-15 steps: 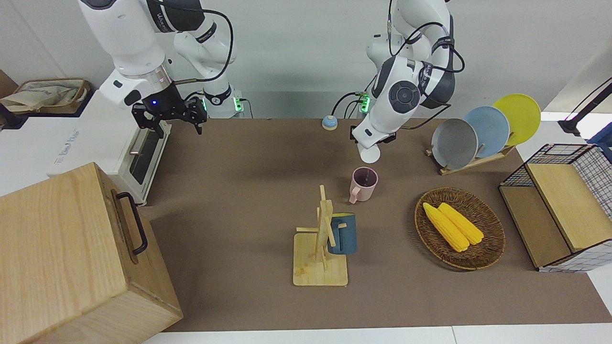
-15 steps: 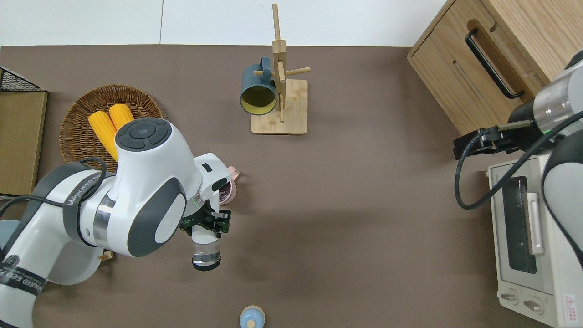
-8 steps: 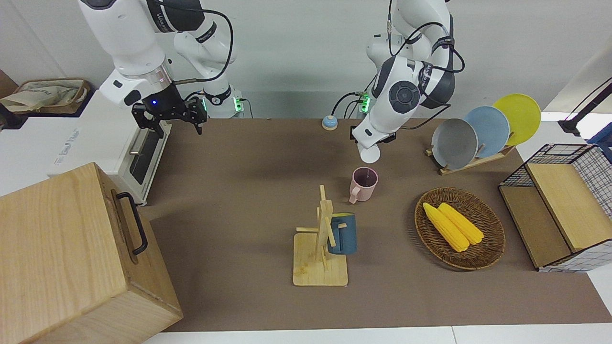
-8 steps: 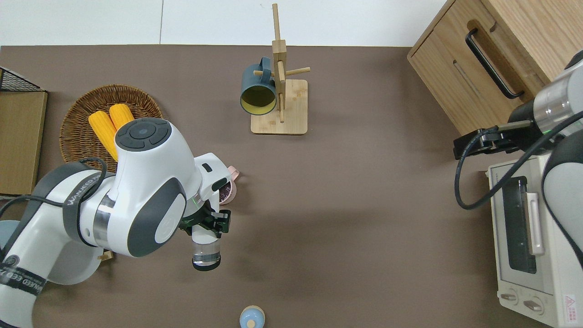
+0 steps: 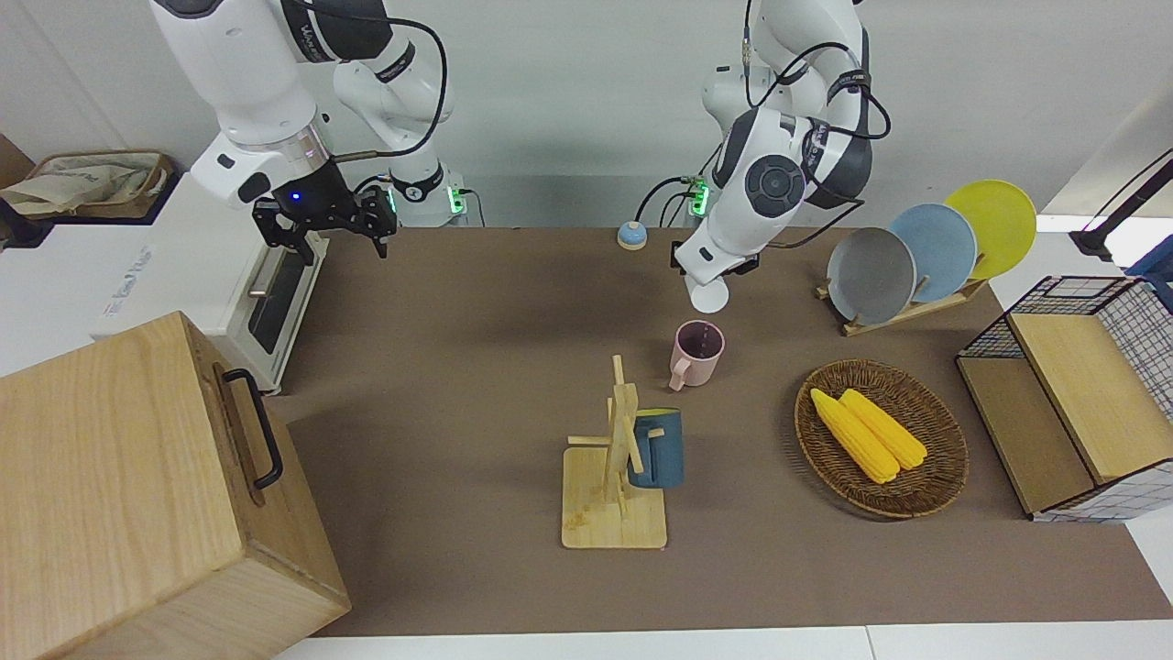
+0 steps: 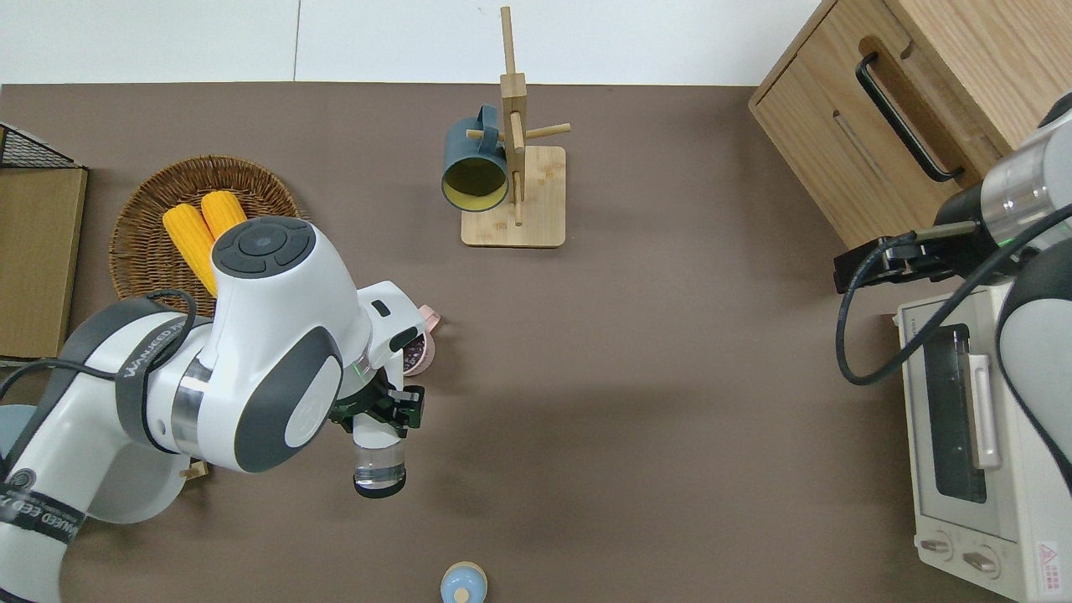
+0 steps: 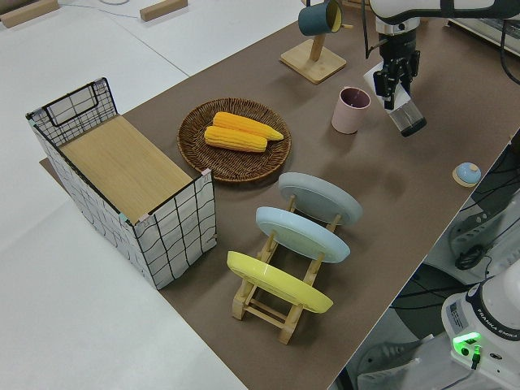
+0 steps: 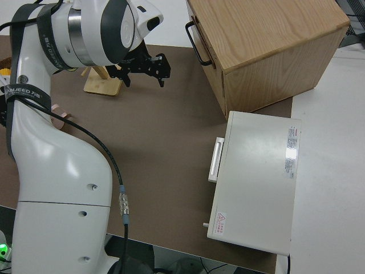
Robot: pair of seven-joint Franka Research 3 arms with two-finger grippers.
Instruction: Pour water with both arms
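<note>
In the front view the left gripper (image 5: 713,271) holds a clear cup (image 5: 708,295) tipped on its side, mouth aimed down at the pink mug (image 5: 696,353), which stands upright on the brown tabletop (image 5: 458,367); the jaws are clamped on the cup. The mug rack (image 5: 616,477) with a dark blue mug (image 5: 658,449) hung on it stands farther from the robots than the pink mug, and the wicker basket (image 5: 935,477) with two corn cobs (image 5: 866,433) lies beside the pink mug toward the left arm's end. The right gripper (image 5: 325,220) is parked, its jaws spread apart with nothing between them. From overhead, the cup (image 6: 378,465) lies roughly level in the left gripper (image 6: 377,410), its base pointing toward the robots, and the pink mug (image 6: 421,352) is half covered by the arm's wrist; a small blue bell (image 6: 463,583) sits nearer to the robots than the pink mug. The left side view shows the cup (image 7: 405,119) up in the air just beside the pink mug (image 7: 351,110), apart from its rim, and a rack of three plates (image 7: 296,252) nearer to the robots than the basket (image 7: 195,146). The right side view shows the right gripper (image 8: 145,71) over bare tabletop between the pink mug and the wooden box (image 8: 268,45), with a white toaster oven (image 8: 256,182) nearer to the robots than that box.
</note>
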